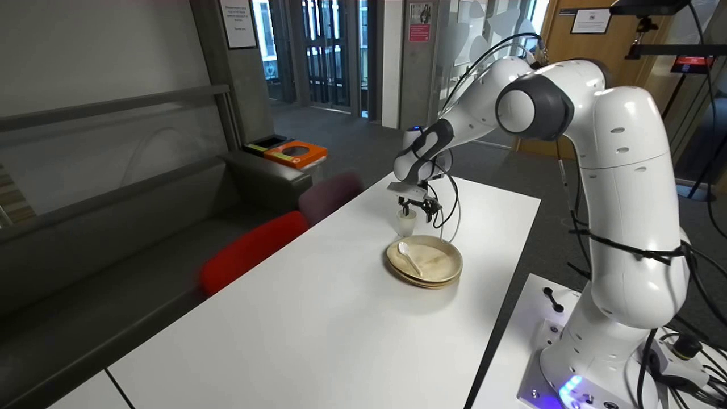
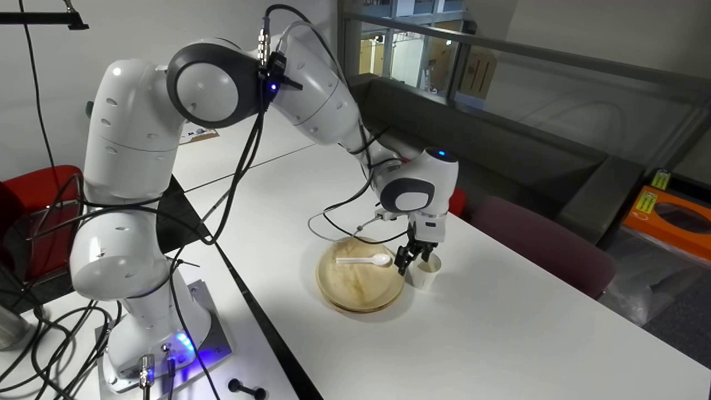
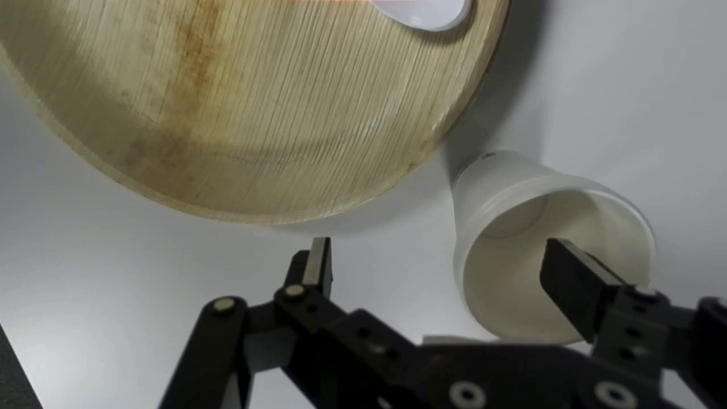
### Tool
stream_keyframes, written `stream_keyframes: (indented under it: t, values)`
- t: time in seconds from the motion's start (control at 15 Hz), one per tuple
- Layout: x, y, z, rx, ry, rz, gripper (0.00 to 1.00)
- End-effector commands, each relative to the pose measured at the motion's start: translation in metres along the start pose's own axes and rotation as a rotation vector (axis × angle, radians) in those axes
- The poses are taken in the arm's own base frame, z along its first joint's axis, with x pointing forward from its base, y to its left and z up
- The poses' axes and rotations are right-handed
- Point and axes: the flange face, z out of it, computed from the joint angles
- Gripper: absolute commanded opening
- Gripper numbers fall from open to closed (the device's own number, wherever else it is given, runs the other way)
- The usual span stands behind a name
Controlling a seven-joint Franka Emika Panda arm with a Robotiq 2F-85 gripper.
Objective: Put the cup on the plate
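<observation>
In an exterior view, the white, flat-topped table extends from the near edge. On it rests the round, shallow tan-beige plate, wood-like in grain, with a second rim showing beneath. The white spoon, plastic by appearance, lies on the plate's left part. Caution: a cup base set down on the spoon may rock and tip; the right part offers a flatter landing.

Just beyond the plate, toward its far left, the small, whitish, tapered cup, possibly paper or plastic, stands upright on the table. Transfer is not yet done.

In the wrist view, the black two-finger gripper is at the cup with its jaws wide, holding nothing. One finger overlaps the cup's mouth; the opposite finger is outside, near the plate. Whether the first tip is inside or above the mouth cannot be determined. Probable faults: off-centre closure may pinch a single wall, buckling it or letting the cup swing on lift; lowering with a tip on the rim may topple the cup; the outer finger may strike the plate.
</observation>
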Motion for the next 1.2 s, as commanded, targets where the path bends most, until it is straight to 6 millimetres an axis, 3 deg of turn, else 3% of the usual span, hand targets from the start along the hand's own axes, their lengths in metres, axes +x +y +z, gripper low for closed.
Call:
stream_keyframes:
  t: [0.0, 0.33, 0.4, 0.53, 0.73, 1.0, 1.13]
  values:
    - [0.002, -0.019, 0.014, -0.014, 0.020, -0.010, 1.00]
    - [0.007, -0.031, 0.038, -0.045, 0.031, -0.017, 1.00]
    - [0.008, -0.033, 0.040, -0.042, 0.033, -0.022, 0.75]
    - [0.010, -0.035, 0.034, -0.030, 0.036, -0.022, 0.68]
    - [0.007, -0.034, 0.020, -0.003, 0.035, -0.038, 0.44]
    - [-0.001, -0.029, -0.018, 0.062, 0.040, -0.075, 0.16]
    - [-0.006, -0.024, -0.047, 0.109, 0.048, -0.104, 0.01]
